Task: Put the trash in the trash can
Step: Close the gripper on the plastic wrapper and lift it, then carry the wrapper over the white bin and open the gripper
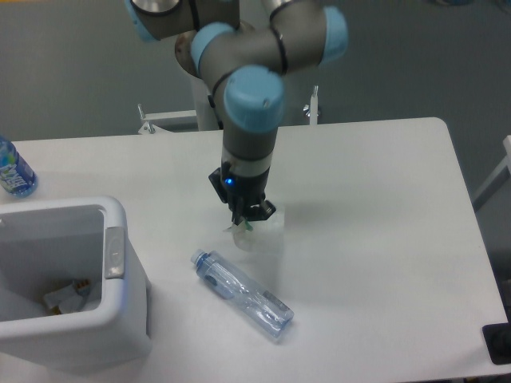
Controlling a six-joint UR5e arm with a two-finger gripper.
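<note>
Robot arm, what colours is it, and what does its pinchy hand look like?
The arm has fat grey joints with round light-blue caps, and a shiny silver tube runs off the top of the picture. The wrist part is darker grey with a black band and a tiny blue light. The gripper is small and black with two short fingers. No loose cables show.

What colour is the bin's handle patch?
Grey, on the white bin's side; the handle patch shows in the fixed camera view.
</note>
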